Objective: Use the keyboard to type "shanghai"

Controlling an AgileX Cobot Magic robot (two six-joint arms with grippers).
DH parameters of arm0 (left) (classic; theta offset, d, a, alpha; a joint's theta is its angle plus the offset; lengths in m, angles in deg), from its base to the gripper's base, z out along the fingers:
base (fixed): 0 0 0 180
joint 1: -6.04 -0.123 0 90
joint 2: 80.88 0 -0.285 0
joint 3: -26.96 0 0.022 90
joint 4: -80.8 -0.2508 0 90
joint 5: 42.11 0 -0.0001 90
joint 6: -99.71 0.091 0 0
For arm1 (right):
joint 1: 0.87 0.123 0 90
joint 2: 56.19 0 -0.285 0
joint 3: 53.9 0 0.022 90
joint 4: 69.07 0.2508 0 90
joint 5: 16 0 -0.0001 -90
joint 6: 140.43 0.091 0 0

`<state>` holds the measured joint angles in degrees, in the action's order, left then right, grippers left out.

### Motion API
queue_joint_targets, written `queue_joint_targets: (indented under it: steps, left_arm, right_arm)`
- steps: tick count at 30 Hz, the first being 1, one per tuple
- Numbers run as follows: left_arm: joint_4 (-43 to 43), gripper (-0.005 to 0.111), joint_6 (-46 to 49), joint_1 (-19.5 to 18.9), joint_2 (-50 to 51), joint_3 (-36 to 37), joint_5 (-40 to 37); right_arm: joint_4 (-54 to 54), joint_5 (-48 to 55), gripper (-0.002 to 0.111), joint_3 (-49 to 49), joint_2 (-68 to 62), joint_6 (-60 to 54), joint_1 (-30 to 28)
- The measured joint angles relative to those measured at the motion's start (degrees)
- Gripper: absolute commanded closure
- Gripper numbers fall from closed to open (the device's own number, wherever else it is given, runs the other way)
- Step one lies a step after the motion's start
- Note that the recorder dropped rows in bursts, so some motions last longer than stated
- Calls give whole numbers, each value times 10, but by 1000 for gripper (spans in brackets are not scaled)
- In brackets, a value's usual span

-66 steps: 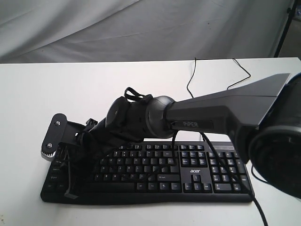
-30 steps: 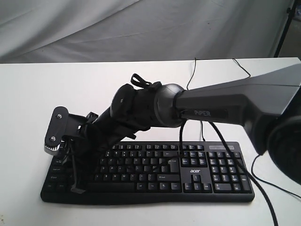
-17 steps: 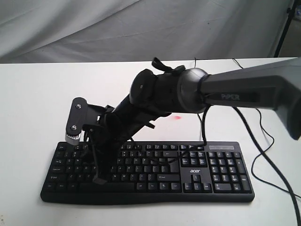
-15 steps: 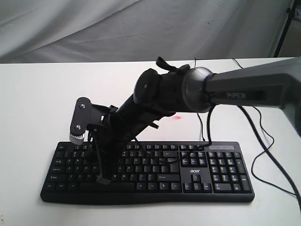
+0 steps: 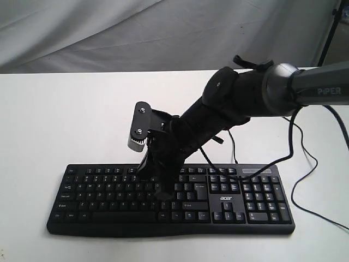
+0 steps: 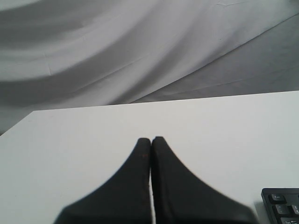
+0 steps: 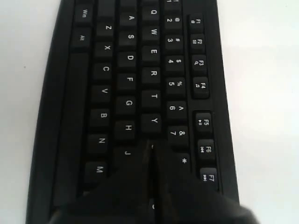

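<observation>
White tabletop [image 5: 65, 109] is carrying only the keyboard; items are listed nearest first.

Item 1, keyboard [image 5: 229, 206]: black, full-size, with number pad and white "acer" logo. It is lying flat along the near edge of the tabletop, long side facing the exterior camera.

Item 2, right gripper [image 5: 163, 192]: its fingers are pressing together into one blunt point with nothing between them, and it is pointing steeply down at the middle of the letter block. In the right wrist view the point is sitting just past the Y key [image 7: 154, 120] and beside the J key [image 7: 127, 152], with the H key [image 7: 127, 127] one key off. Whether it is touching a key or hovering just above cannot be told.

Item 3, right arm [image 5: 245, 98]: it is reaching in from the right and slanting down toward the letters.

Item 4, left gripper [image 6: 150, 144]: its fingers are likewise meeting on nothing. It is facing bare table off a corner of the keyboard and taking no part in the typing.

Item 5, grey cloth backdrop [image 5: 163, 33]: it is hanging beyond the far table edge.

Progress: no screen is showing, so the letters typed cannot be read. Judging by the point working around H and J, the word is probably under way, with an "h" or the closing "i" looking likeliest. How much is remaining cannot be settled.
</observation>
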<state>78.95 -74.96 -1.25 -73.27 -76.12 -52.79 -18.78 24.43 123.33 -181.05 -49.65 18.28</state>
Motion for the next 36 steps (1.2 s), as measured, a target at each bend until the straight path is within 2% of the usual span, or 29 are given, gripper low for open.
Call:
queue_joint_targets:
  steps: [10,36]
  left_arm:
    - [0,106,0,0,0,0,0]
    - [0,106,0,0,0,0,0]
  right_arm:
    - [64,-29,108,-29,1,-68,-1]
    - [58,-52,108,-33,-22,-66,-1]
